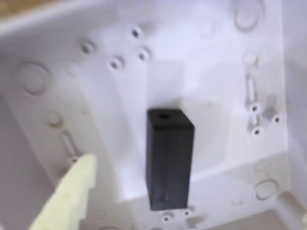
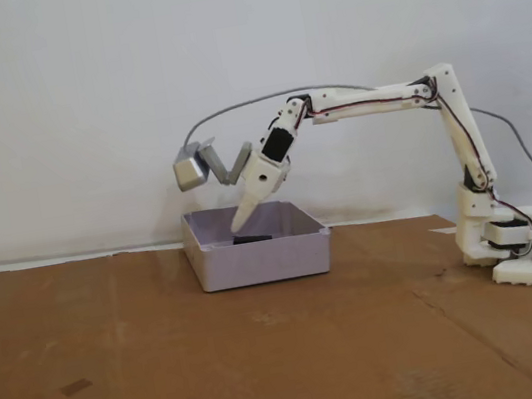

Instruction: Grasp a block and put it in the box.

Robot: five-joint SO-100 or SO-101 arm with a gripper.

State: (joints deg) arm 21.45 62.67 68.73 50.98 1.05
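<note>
The black block (image 1: 169, 160) rests on the floor of the pale lavender-grey box (image 1: 225, 62), seen close up in the wrist view. One cream finger (image 1: 72, 191) reaches in at the lower left, a clear gap away from the block. In the fixed view my gripper (image 2: 239, 214) hangs over the box (image 2: 261, 261) with its tip dipping inside the rim. Its jaws stand spread, so it is open and holds nothing. The block (image 2: 255, 237) shows as a dark sliver just above the box's front wall.
The box sits on a brown cardboard sheet (image 2: 171, 366) that covers the table. The arm's base (image 2: 516, 246) stands at the right. A grey camera housing (image 2: 190, 167) juts from the wrist to the left. A white wall stands behind.
</note>
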